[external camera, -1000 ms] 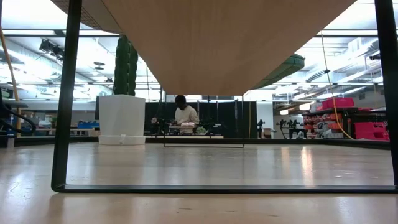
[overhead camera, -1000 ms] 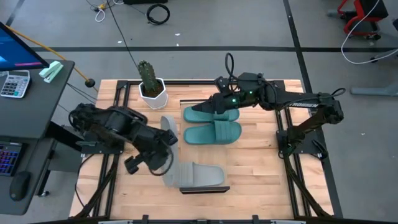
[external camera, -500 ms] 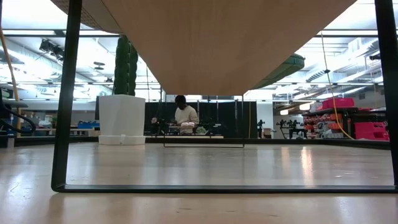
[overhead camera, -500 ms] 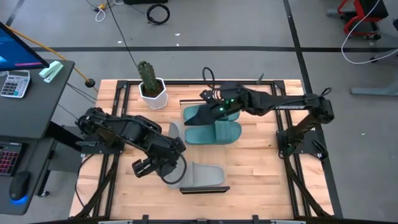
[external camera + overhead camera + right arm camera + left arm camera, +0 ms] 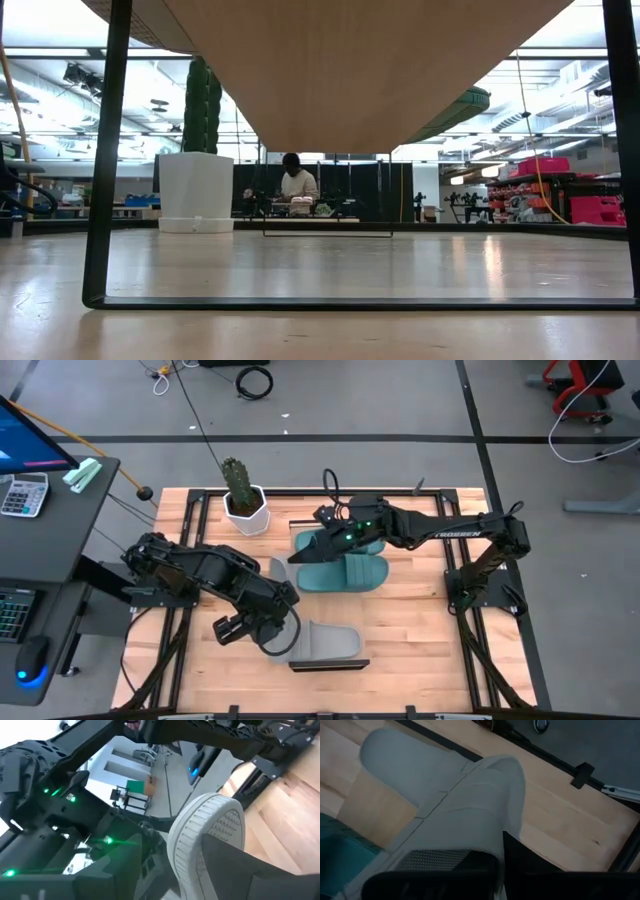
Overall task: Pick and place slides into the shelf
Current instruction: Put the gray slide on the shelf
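A grey slide [image 5: 272,568] is pinched by the left gripper [image 5: 273,596] left of the table's [image 5: 420,630] middle, just beside the left edge of the shelf [image 5: 345,663]. The slide is raised at a tilt over the tabletop. In the left wrist view the pale ribbed strap of this slide [image 5: 470,805] is seen clamped between the dark fingers [image 5: 520,865], which are pressed together on it, with the wooden boards beneath. A second grey slide [image 5: 322,642] is laid flat at the near end of the shelf, its toe pointing left. A teal slide [image 5: 308,544] lies below the right gripper [image 5: 322,543] on the far part of the shelf. The fingers are part open above it, and it is flat rather than tipped up on edge. In the right wrist view the ribbed rim and patterned sole of the raised grey slide [image 5: 210,835] are shown beyond the fingers. A second teal slide [image 5: 345,574] is laid flat on the shelf, just on the near side of the first one and well apart from the second grey slide. A cactus [image 5: 235,478] in a white pot [image 5: 245,512] is placed at the far left of the table, apart from both arms. In the low view the pale underside of the shelf [image 5: 350,70] is seen overhead. A teal edge [image 5: 462,104] is seen above it at the right, and a person [image 5: 296,184] far off in the room behind.
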`<state>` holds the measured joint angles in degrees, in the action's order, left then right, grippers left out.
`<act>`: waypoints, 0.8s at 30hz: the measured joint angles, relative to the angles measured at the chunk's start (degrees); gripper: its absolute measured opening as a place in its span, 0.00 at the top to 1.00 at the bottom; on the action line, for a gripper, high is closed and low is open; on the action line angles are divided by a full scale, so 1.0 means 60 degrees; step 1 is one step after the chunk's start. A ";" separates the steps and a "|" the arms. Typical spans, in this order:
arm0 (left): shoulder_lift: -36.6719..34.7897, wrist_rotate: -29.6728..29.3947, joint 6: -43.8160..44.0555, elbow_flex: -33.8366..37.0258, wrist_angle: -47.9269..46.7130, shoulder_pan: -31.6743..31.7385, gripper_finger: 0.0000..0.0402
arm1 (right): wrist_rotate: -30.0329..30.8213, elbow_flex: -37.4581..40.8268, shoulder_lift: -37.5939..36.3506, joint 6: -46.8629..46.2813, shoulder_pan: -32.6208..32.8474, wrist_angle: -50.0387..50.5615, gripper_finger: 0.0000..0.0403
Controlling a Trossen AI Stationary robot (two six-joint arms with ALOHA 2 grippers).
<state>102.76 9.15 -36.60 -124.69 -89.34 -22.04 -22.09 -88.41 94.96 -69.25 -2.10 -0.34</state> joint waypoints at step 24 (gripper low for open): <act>0.0004 0.0423 0.0247 0.0009 -0.0106 -0.0019 0.96 | -0.0696 -0.4257 0.2433 0.1882 0.0075 0.4008 0.48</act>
<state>102.78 11.68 -35.11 -124.64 -89.97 -22.15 -26.27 -113.95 109.56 -57.95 -1.65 23.71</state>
